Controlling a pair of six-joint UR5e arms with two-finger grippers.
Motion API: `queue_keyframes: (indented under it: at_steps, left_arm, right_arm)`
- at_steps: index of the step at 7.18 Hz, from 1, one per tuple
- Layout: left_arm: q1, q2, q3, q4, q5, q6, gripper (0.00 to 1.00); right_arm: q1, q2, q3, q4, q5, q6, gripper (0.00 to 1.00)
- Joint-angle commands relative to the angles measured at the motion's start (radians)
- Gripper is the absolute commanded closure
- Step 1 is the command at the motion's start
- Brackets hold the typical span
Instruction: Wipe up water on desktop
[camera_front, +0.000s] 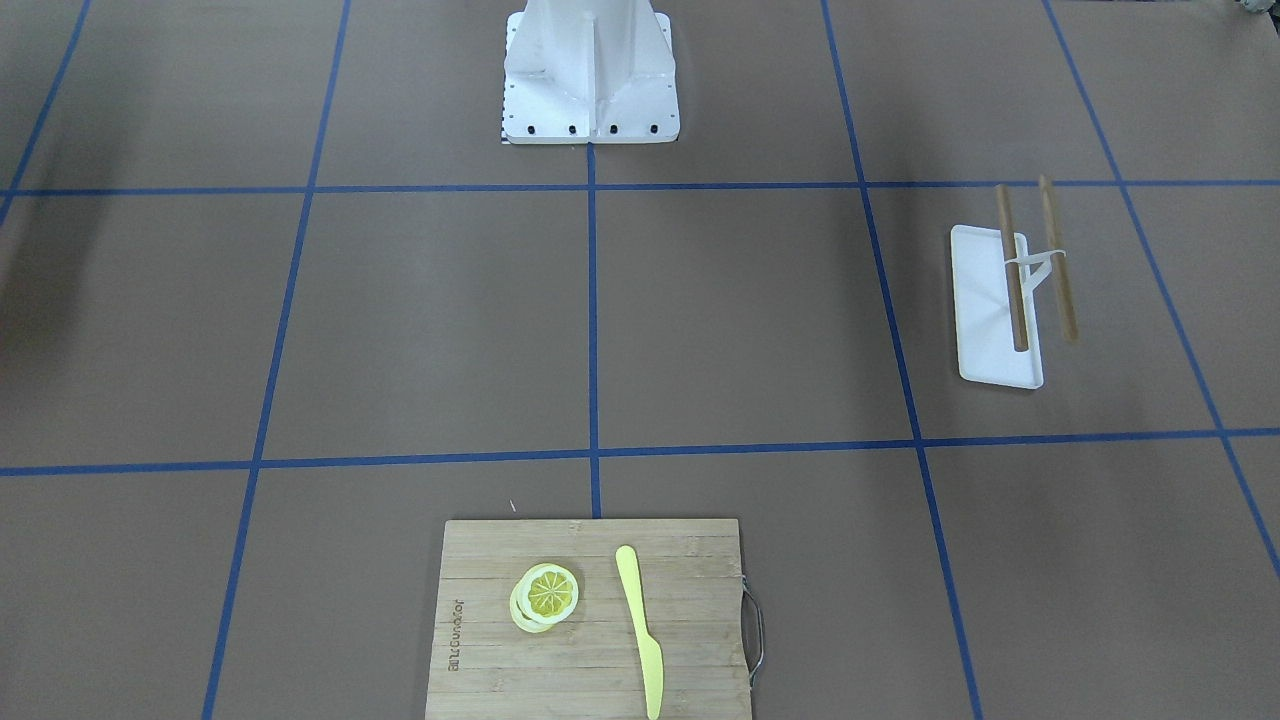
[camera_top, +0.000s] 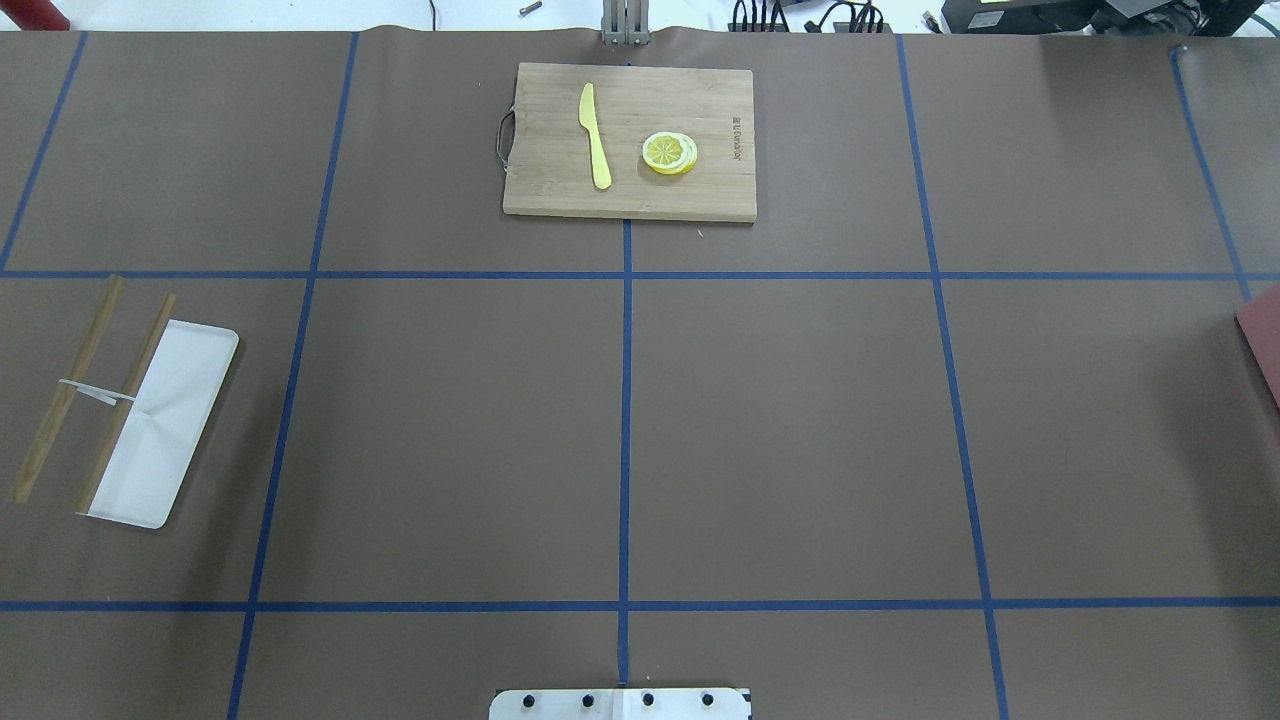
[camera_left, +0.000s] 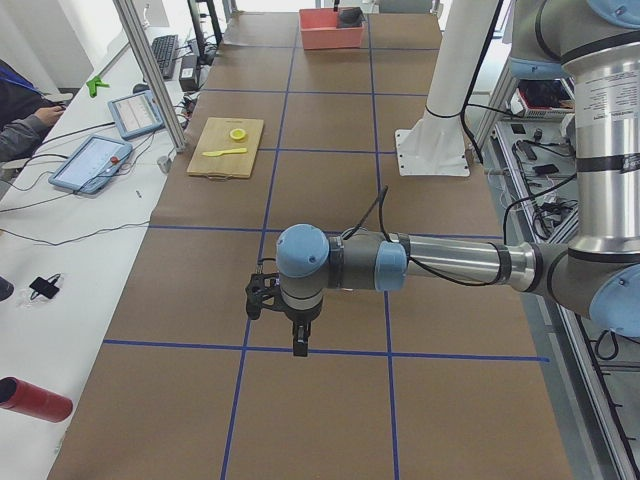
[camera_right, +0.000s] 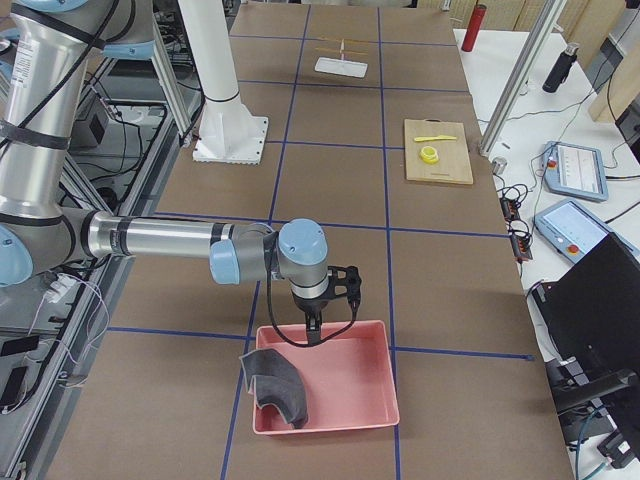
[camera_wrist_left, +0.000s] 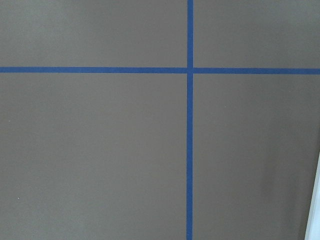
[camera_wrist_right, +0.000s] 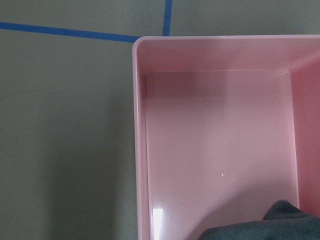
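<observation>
The desktop (camera_top: 450, 430) is a wide matte brown surface with a grid of blue tape lines; no water shows clearly on it. My right gripper (camera_right: 315, 335) hangs over the left side of a pink bin (camera_right: 325, 385) that holds a dark grey cloth (camera_right: 278, 388). The right wrist view shows the bin (camera_wrist_right: 215, 150) and a corner of the cloth (camera_wrist_right: 265, 222), but no fingers. My left gripper (camera_left: 293, 345) hangs over bare desktop near a tape crossing (camera_wrist_left: 190, 70). I cannot tell whether either gripper is open or shut.
A bamboo cutting board (camera_top: 630, 140) with a lemon slice (camera_top: 669, 152) and a yellow knife (camera_top: 594, 135) lies at the far middle. A white tray (camera_top: 165, 420) with two chopsticks (camera_top: 65, 390) lies at the left. The robot's base (camera_front: 590, 75) stands at the middle of the near edge.
</observation>
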Motion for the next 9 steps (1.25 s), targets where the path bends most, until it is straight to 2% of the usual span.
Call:
queue_keyframes:
  at_steps: [1,4,9]
  left_arm:
    - [0.000,0.000,0.002,0.002,0.001,0.000,0.01]
    - [0.038,-0.002,-0.004,0.008,0.004,0.005,0.01]
    - [0.038,0.002,0.002,0.000,0.003,0.010,0.01]
  right_arm:
    - [-0.007,0.000,0.004,0.000,0.001,-0.029,0.00]
    - [-0.007,0.005,0.004,0.001,0.001,-0.029,0.00]
    - [-0.007,0.005,0.004,0.004,0.008,-0.029,0.00]
